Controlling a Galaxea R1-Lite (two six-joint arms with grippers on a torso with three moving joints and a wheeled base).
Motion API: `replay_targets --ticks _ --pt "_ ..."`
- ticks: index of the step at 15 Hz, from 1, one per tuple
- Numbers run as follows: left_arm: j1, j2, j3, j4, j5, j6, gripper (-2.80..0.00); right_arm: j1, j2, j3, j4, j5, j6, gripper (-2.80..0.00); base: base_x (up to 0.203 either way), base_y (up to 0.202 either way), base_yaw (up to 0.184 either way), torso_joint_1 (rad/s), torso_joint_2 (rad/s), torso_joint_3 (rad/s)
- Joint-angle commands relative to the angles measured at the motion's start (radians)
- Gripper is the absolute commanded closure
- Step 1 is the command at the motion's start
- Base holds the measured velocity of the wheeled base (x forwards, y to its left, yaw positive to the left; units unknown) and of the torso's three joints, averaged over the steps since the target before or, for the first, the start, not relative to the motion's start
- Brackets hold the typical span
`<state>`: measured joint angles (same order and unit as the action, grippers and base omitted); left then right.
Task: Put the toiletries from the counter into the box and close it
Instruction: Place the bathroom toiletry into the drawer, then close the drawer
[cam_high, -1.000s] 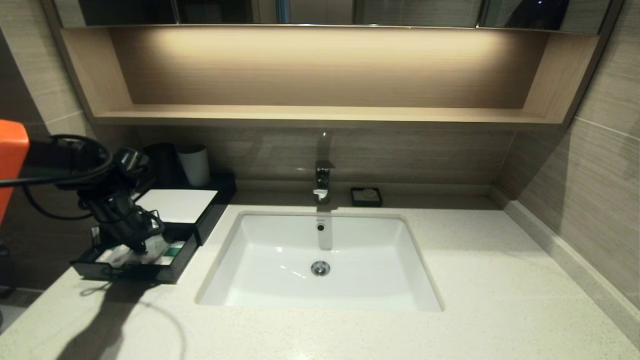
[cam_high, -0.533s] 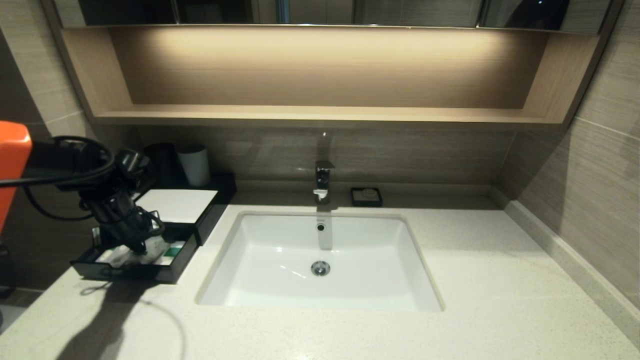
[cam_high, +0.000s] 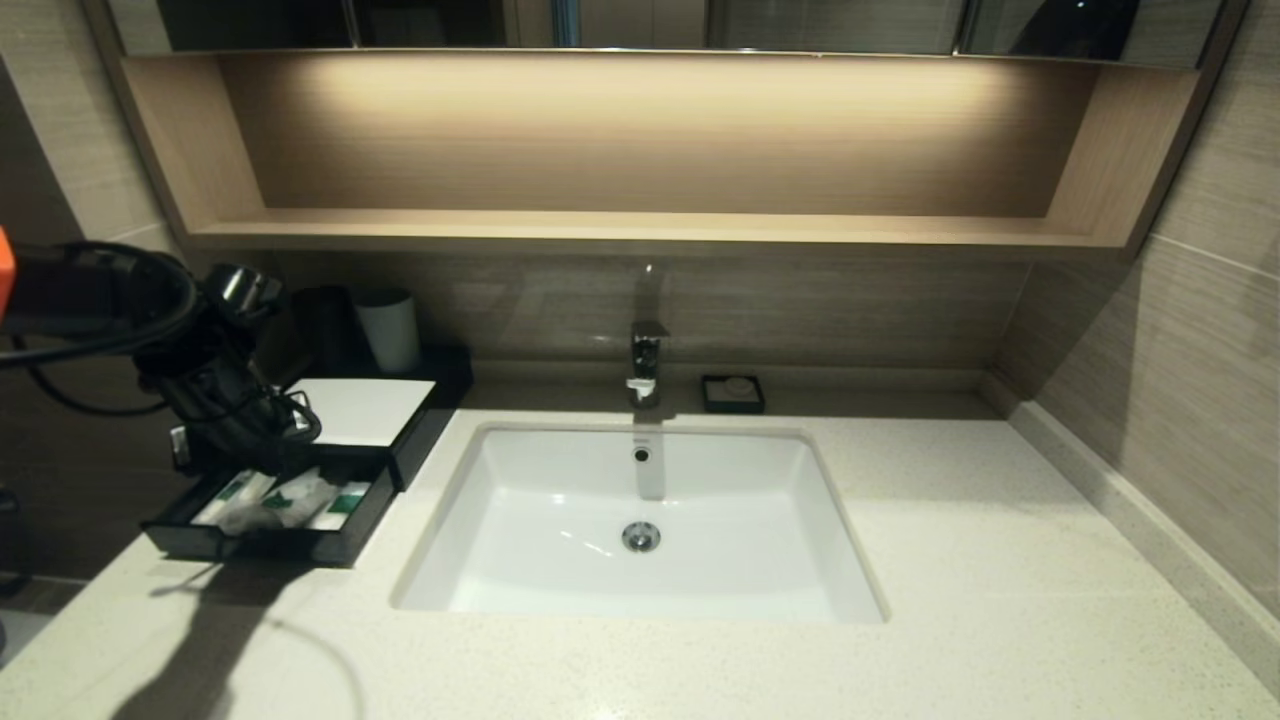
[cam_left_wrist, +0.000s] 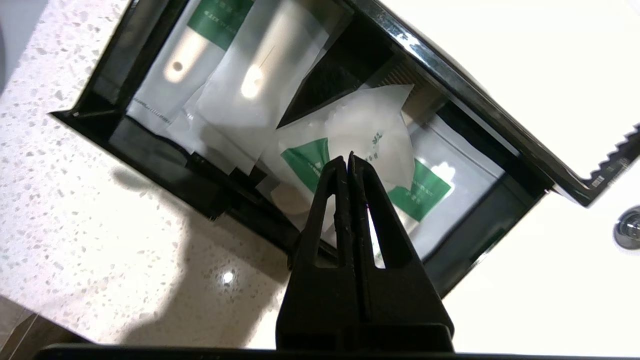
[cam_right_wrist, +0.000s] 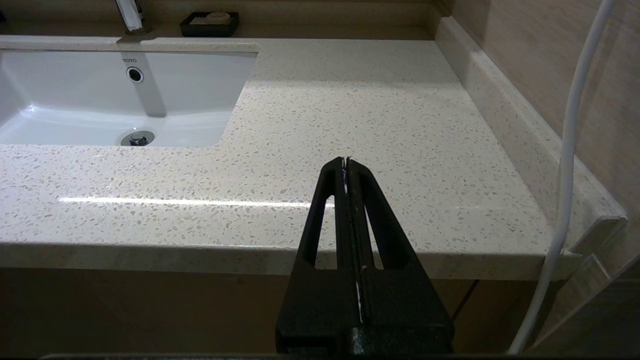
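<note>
Both fingers of the left end effector are clenched on nothing, hovering just above the box's pulled-out drawer at the far left of the surface. All the toiletries look packed inside already, so I'd say next is nudging that drawer shut. Right end effector sits clenched and idle off the near edge.

The left arm is black, looped with black cables and with an orange panel farther up. Both the left gripper and right gripper have slim, tapering matte-black fingers with triangular cut-outs.
</note>
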<state>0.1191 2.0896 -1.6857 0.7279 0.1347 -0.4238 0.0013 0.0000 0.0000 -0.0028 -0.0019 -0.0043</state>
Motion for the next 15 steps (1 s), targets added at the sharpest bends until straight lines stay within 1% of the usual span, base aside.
replay_targets --ticks 1,2,5,9,15 --pt "0.001 -0.058 -0.001 0.022 0.001 -0.003 0.00 0.000 -0.002 0.000 0.000 0.000 -0.002 0.00 0.000 0.000 0.000 0.000 0.00 0.000" --pt "0.001 -0.076 0.005 0.039 0.002 -0.003 0.00 0.000 -0.002 0.002 0.000 0.000 -0.002 0.00 0.000 0.000 0.000 0.000 0.00 0.000" --pt "0.001 -0.140 0.044 0.098 0.003 -0.031 0.00 0.000 -0.002 0.000 0.000 0.000 0.000 0.00 0.000 0.000 0.000 0.000 0.00 0.000" --pt "0.001 -0.242 0.187 0.104 0.003 -0.037 0.00 0.000 0.000 0.001 0.000 0.000 0.000 0.00 0.000 0.000 0.000 0.000 0.00 0.000" --pt "0.001 -0.289 0.352 0.104 0.006 -0.036 0.00 0.000 -0.002 0.001 0.000 0.000 0.000 0.00 0.000 0.000 0.000 0.000 0.00 0.000"
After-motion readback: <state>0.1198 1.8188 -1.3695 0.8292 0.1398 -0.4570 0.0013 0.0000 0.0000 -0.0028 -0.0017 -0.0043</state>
